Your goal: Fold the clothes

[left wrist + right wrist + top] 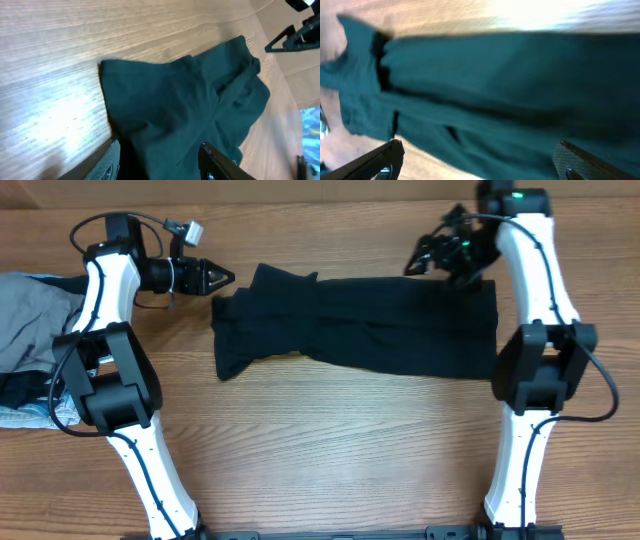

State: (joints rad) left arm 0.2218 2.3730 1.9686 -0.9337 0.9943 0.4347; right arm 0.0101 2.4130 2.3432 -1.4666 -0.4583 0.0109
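The wooden desk (330,450) is filling the overhead view, its grain running from 9 to 3 o'clock. The clothes (400,325), one matte black garment, are lying flat on it just above the middle. They are stretching as a long wrinkled band from about 10 o'clock across to 2 o'clock. The 3 o'clock end is looking straight-edged, while the 9 o'clock end is flaring into uneven lobes and folds.

The left arm (105,290) is rising from the 7 o'clock side and bending toward 10 o'clock. The right arm (540,270) is rising from the 5 o'clock side and reaching toward 1 o'clock. A heap of grey and light-blue garments (25,320) is sitting at the 9 o'clock edge, partly behind the left arm and well apart from the black cloth.

The left end effector (228,277) is pointing toward 3 o'clock, just beside the garment's 9 o'clock end. In the left wrist view its fingers (107,162) are standing apart, gripping nothing, with the cloth (170,100) lying beneath them. The right end effector (415,265) is hovering at the garment's upper edge near 1 o'clock. In the right wrist view its fingers (385,160) are spreading wide, empty, above the fabric (510,75).
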